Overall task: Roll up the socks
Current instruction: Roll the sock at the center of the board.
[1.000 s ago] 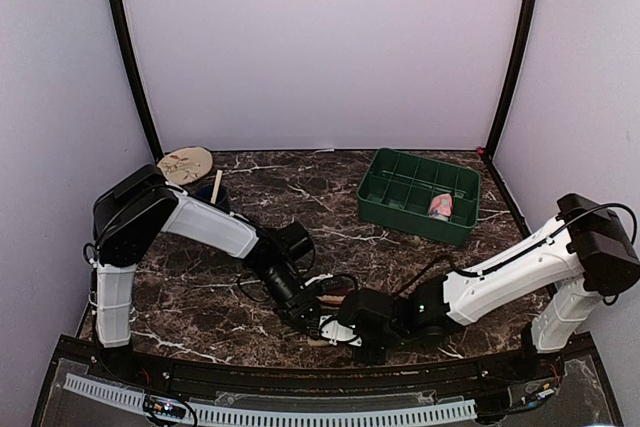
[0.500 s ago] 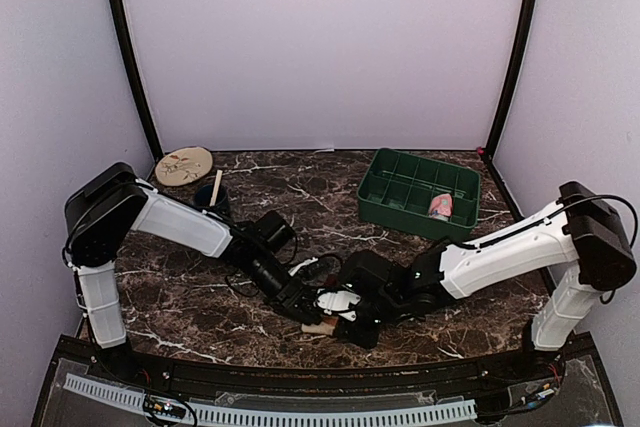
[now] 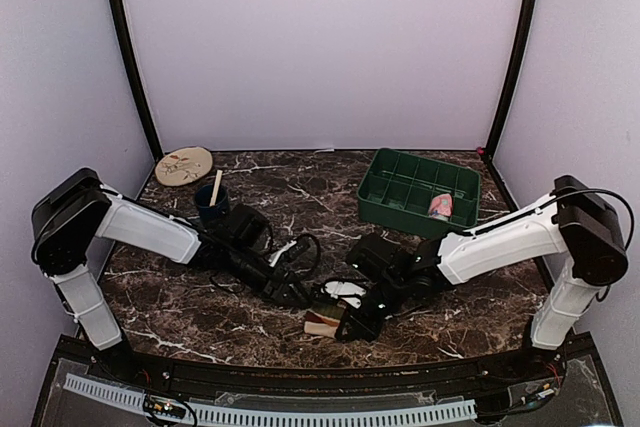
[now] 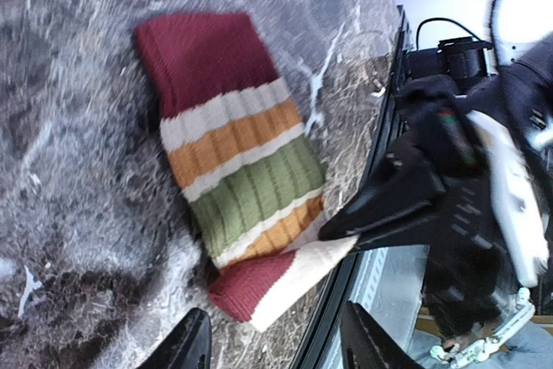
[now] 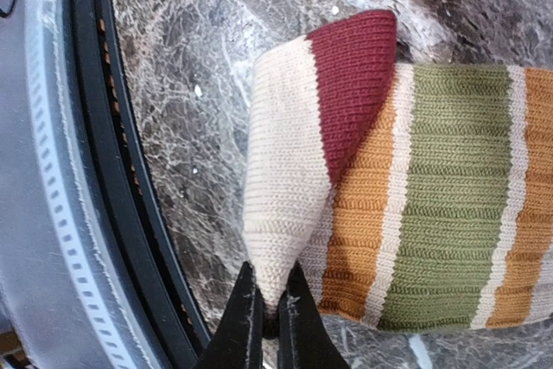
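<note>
A striped sock [image 3: 322, 322] in maroon, white, orange and green lies flat on the marble table near the front edge. Its cream toe end is folded over. The sock fills the left wrist view [image 4: 233, 162] and the right wrist view [image 5: 432, 205]. My right gripper [image 5: 270, 317] is shut on the cream end [image 5: 281, 196], pinching it just above the table; it also shows in the top view [image 3: 352, 327]. My left gripper [image 4: 276, 343] is open and empty, just behind the sock's folded end, and it also shows in the top view [image 3: 298, 297].
A green compartment tray [image 3: 400, 209] at the back right holds a pink rolled sock [image 3: 440, 206]. A dark cup [image 3: 212, 204] with a stick and a round wooden plate [image 3: 185, 164] stand at the back left. The black front rail [image 5: 130, 213] runs right beside the sock.
My left gripper has drawn back up and to the left, off the sock. My right gripper has turned and still holds the sock's end, which now shows uncovered.
</note>
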Action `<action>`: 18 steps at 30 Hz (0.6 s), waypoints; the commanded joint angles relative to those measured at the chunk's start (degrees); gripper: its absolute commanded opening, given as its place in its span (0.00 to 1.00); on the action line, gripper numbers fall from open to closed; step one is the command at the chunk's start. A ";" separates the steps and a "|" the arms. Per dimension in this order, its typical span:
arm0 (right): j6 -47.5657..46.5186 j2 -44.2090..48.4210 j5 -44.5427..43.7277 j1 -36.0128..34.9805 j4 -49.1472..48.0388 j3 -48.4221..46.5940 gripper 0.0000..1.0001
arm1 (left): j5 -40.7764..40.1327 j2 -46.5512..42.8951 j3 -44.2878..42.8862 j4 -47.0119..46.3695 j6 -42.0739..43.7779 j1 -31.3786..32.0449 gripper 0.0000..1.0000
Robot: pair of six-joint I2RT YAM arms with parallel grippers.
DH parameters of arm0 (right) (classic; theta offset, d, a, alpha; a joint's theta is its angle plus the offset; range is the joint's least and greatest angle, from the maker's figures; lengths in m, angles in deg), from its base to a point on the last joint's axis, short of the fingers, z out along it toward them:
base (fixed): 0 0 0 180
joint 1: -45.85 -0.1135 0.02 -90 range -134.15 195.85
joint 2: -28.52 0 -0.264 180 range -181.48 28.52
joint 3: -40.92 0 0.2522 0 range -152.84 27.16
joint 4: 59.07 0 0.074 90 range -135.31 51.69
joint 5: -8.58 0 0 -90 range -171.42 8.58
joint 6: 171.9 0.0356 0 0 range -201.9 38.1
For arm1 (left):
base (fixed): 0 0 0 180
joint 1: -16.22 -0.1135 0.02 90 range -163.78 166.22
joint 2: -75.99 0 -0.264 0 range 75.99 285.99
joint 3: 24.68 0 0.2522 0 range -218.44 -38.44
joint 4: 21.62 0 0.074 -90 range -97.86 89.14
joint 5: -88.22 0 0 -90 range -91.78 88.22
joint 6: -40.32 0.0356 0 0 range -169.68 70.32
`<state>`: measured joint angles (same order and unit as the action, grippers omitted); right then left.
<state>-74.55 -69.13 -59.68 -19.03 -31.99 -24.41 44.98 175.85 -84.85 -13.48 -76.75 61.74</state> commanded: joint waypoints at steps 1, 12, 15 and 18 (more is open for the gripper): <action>5.43 -0.78 8.77 2.23 -4.56 2.56 0.00 | -2.07 -5.27 2.38 -5.05 0.44 -0.07 0.54; 14.75 -0.59 18.98 6.66 -13.44 7.66 0.00 | -16.57 -13.86 4.38 -0.06 10.02 4.88 0.57; 15.95 -1.21 20.88 7.80 -13.98 7.96 0.00 | -22.55 -13.49 2.50 3.33 15.15 9.85 0.57; 16.67 -1.88 22.42 8.81 -14.13 8.23 0.00 | -27.44 -12.55 1.86 4.62 19.12 13.73 0.56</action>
<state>-60.30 -69.70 -41.32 -11.51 -43.26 -17.02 25.64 163.41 -81.53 -12.85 -64.88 70.74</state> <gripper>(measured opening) 0.026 0.572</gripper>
